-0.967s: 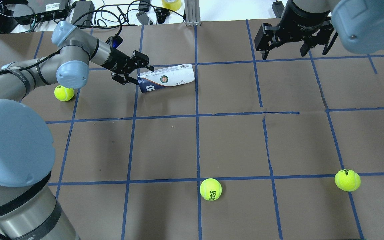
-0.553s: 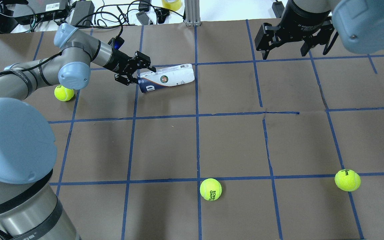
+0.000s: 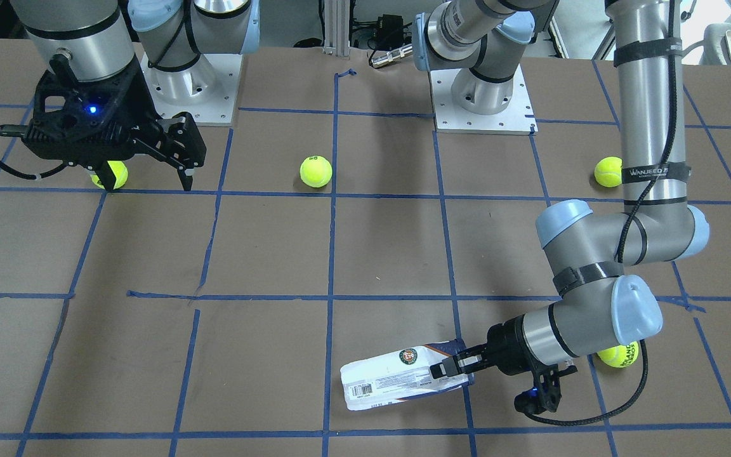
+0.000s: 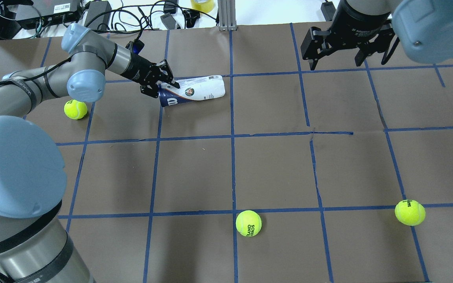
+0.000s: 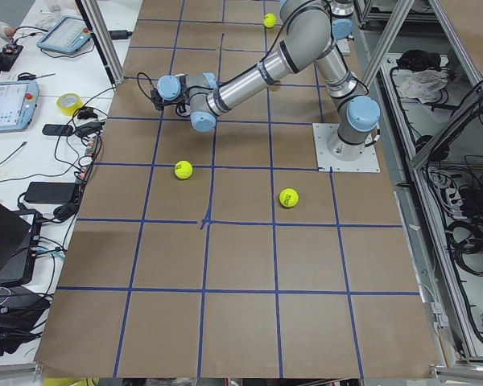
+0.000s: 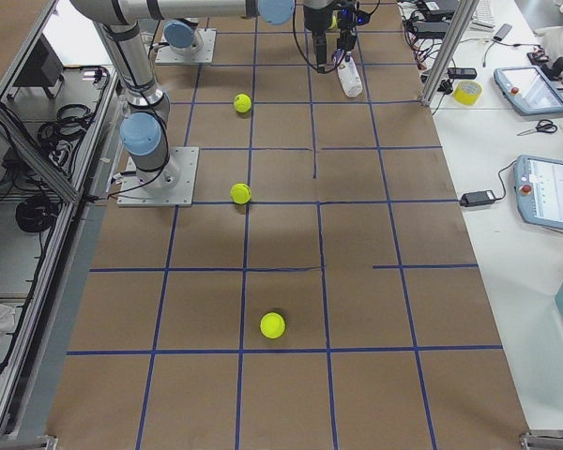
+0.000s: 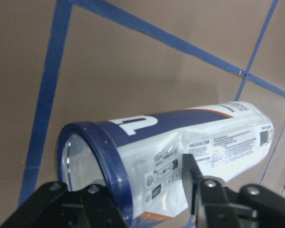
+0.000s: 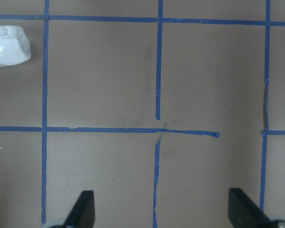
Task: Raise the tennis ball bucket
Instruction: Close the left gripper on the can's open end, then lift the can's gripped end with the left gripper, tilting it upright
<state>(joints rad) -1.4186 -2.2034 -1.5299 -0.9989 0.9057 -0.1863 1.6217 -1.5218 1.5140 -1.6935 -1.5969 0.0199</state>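
Note:
The tennis ball bucket (image 4: 201, 89) is a clear tube with a white and dark-blue label, lying on its side at the table's far left; it also shows in the front view (image 3: 391, 381) and the left wrist view (image 7: 204, 142). My left gripper (image 4: 166, 84) is shut on the tube's dark-blue rim end, one finger outside on the label (image 7: 192, 180). My right gripper (image 4: 348, 59) hangs open and empty above the far right of the table, well apart from the tube. The right wrist view shows only the tube's closed end (image 8: 7, 45).
Yellow-green tennis balls lie at the left (image 4: 75, 109), near the front middle (image 4: 248, 223) and at the front right (image 4: 409, 212). Cables and boxes (image 4: 53, 11), a tape roll (image 4: 203, 4) and a metal post (image 4: 226, 15) line the far edge.
My left gripper moved onto the tube's rim end and closed on it from open. The tube shifted slightly left and away from the robot. The right arm stayed still.

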